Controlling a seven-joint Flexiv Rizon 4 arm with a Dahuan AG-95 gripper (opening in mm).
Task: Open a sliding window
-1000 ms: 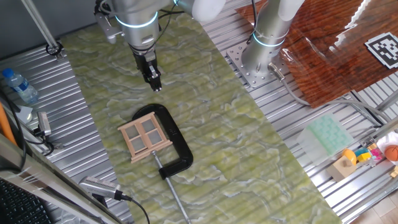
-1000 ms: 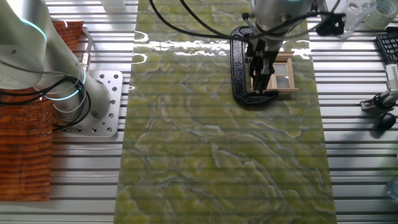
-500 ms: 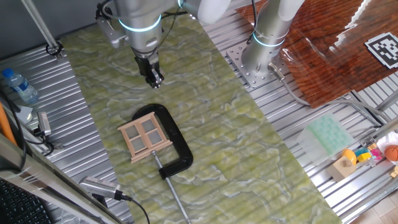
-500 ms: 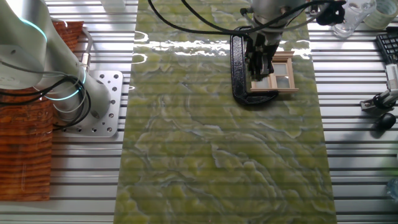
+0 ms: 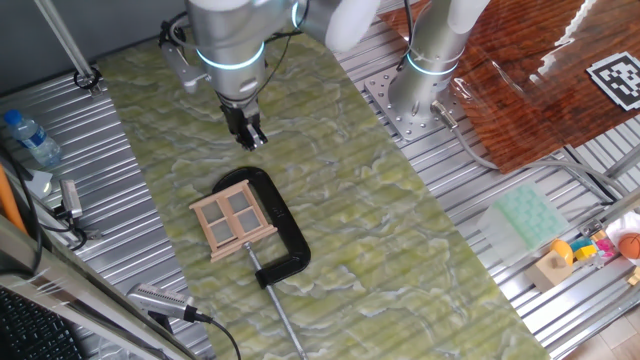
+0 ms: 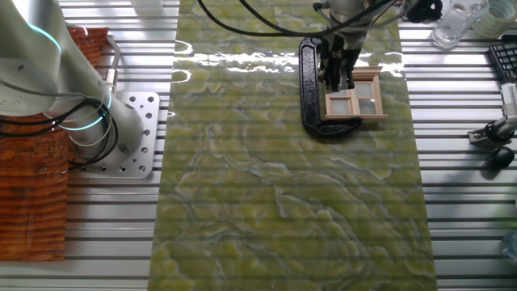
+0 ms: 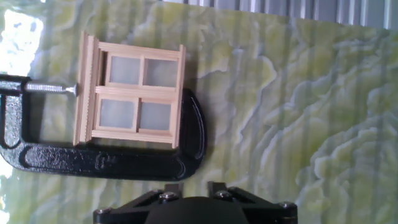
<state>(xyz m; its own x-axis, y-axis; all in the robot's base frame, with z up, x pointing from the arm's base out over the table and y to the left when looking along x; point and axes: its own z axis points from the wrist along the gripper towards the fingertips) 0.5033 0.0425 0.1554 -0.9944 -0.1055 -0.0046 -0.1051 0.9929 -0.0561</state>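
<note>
The sliding window (image 5: 232, 222) is a small tan wooden frame with four panes. It lies flat on the green mat, held in the black C-clamp (image 5: 285, 225). It also shows in the other fixed view (image 6: 355, 95) and in the hand view (image 7: 134, 93), where the clamp (image 7: 112, 163) wraps round it and the screw presses its left side. My gripper (image 5: 250, 135) hangs above the mat beyond the clamp's curved end, apart from the window. Its fingers stand slightly apart and hold nothing. In the other fixed view the gripper (image 6: 337, 77) hides part of the window. In the hand view only the finger bases (image 7: 193, 186) show.
A second arm's base (image 5: 420, 80) stands on a bolted plate right of the mat (image 5: 400, 260). A water bottle (image 5: 25, 138) and tools lie at the left. A green tray (image 5: 528, 215) and toys (image 5: 580, 250) sit at the right. The clamp's handle rod (image 5: 285, 325) points to the front edge.
The gripper has turned about its axis and sunk slightly, drifting a little toward the window. The window and the clamp have not moved.
</note>
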